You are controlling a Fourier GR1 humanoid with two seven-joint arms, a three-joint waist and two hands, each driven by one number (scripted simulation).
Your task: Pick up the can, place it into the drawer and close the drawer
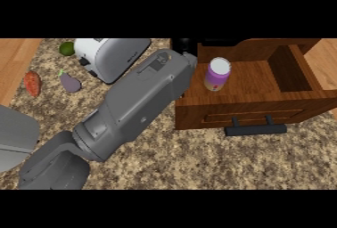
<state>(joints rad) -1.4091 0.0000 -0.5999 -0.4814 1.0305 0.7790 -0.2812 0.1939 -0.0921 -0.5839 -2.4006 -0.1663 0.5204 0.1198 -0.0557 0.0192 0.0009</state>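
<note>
Can: you see the can point(217, 74) standing upright inside the open drawer point(263, 95), on its wooden floor near the left wall; purple body, pale round top

Hand: only a dark sliver of one hand point(185, 45) shows past the end of the long grey forearm point(141, 100), by the drawer's back left corner; it lies just beyond and left of the can, apart from it; you cannot tell whether its fingers are straight or curled, and which arm this is cannot be told either

Arm pose: the forearm runs on a diagonal from the lower left up to the drawer's left edge; its boxy end overlaps the drawer's left wall; a rounder grey joint sits at its lower end

Drawer: reddish-brown wood, pulled out, with a panelled front and a dark bar handle point(256, 129) on two posts; tall side walls, a shadowed back

Counter: speckled beige and brown stone point(197, 160); plain wood strips at the far left and right

Other things: a rounded silver toaster point(112, 55) at the upper left; a green lime point(66, 48) beside it; a small purple eggplant point(70, 82); an orange-red sweet potato point(32, 83) near the left edge; a grey curved shape point(14, 138) at the left border, which you cannot identify
</note>
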